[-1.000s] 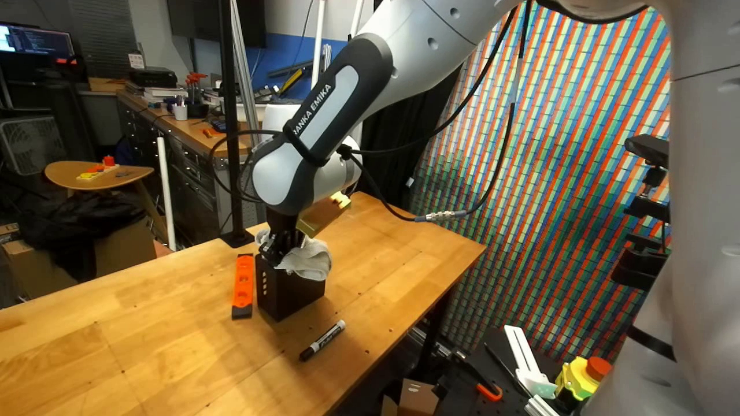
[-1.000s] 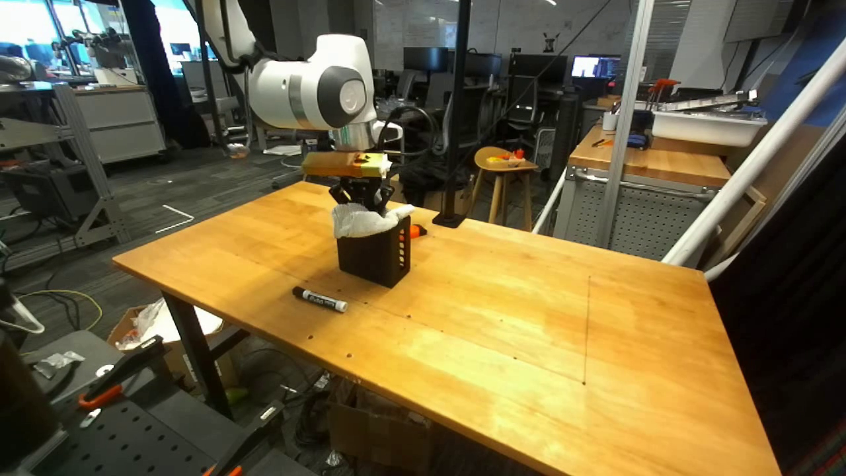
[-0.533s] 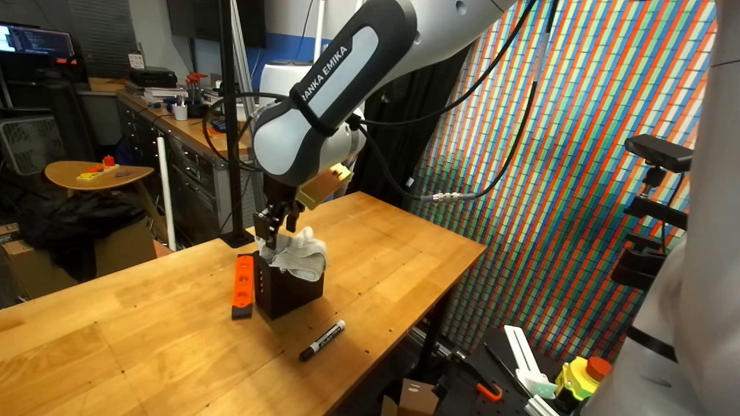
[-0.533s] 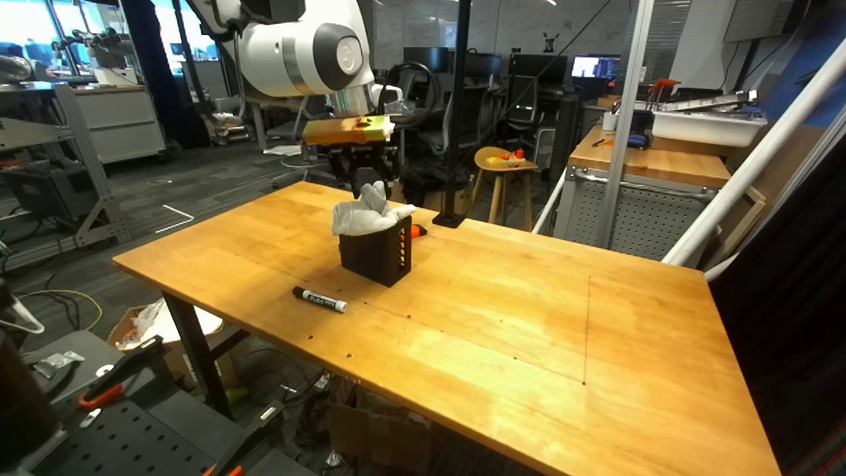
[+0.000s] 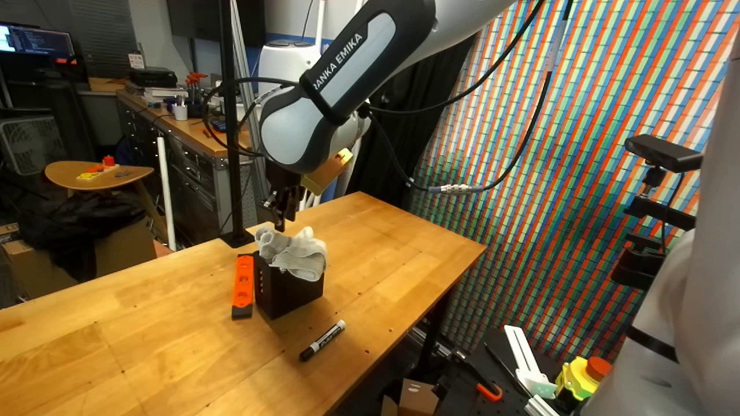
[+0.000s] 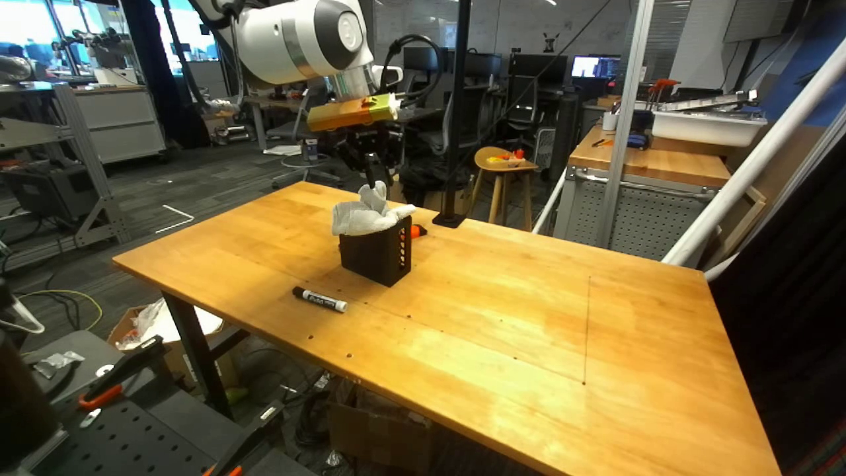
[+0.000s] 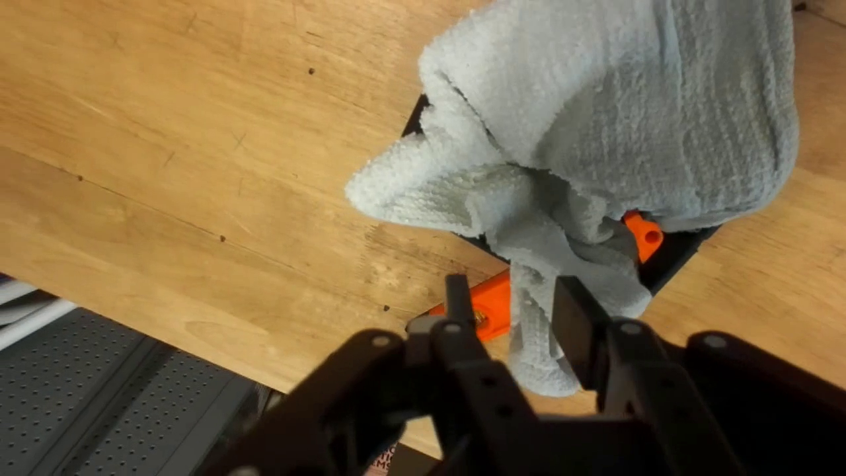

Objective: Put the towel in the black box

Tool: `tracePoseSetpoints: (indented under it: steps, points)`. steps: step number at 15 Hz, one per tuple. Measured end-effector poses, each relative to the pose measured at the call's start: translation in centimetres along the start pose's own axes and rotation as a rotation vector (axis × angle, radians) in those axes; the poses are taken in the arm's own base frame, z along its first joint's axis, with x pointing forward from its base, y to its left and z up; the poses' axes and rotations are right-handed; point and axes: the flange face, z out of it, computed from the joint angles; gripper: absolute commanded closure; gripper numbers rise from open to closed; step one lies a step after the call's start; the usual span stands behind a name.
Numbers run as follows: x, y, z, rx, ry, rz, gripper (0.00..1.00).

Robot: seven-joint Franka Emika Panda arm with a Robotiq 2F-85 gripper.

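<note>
In and over the mouth of the black box (image 6: 374,256): one towel (image 6: 360,221), grey-white

Likely light, limp, unbreakable; best pinched at the folded end (image 7: 533,347), its 6 o'clock in the wrist view. Tool (image 7: 513,291) above, jaws apart, nothing held. At 4 o'clock, orange piece (image 7: 642,241), partly covered, unidentified. Box interior largely hidden.

We see an orange bar (image 5: 243,283) and a black-capped white marker (image 5: 322,341) lying apart on the wooden tabletop (image 5: 173,346) | we note a stool (image 5: 66,172) bearing red and yellow pieces (image 5: 108,162) | we spot a white cup (image 5: 180,112) on a workbench (image 5: 193,136) and a lit monitor (image 5: 40,42)
</note>
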Motion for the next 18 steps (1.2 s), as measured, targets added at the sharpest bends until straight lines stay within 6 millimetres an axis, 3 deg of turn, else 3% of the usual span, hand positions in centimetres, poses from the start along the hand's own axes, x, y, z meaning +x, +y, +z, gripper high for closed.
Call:
tracePoseSetpoints:
  steps: [2,8,18]
  points:
    - [-0.1,0.3,0.2,-0.006,-0.004,-0.001,1.0]
    - [-0.5,0.5,1.8,-0.002,-0.037,0.0,1.0]
    - [-0.6,-2.7,7.1,0.054,-0.118,-0.031,1.0]
